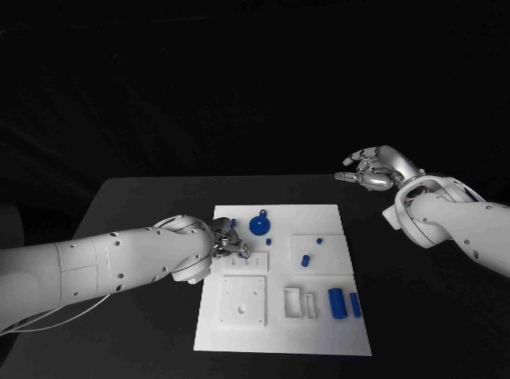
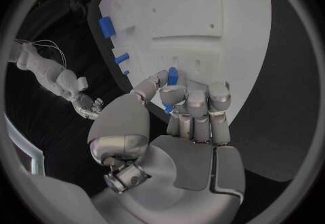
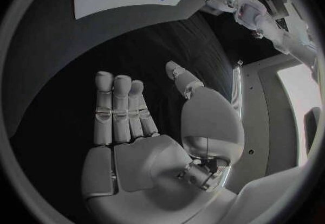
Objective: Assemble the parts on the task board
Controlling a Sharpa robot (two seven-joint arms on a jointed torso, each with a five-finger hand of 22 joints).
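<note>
Task board (image 1: 324, 332) mid-table (image 1: 141, 197), left robot hand (image 1: 230, 241) over its left edge, right robot hand (image 1: 375, 168) beyond its far-right corner

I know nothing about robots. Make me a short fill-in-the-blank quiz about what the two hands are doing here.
1. The left hand pinches a small part coloured ____.
2. The right hand holds ____.
3. The left hand works over the ____ edge of the board, seen from the head view.
4. The board's colour is ____.

Missing words: blue; nothing; left; white
</note>
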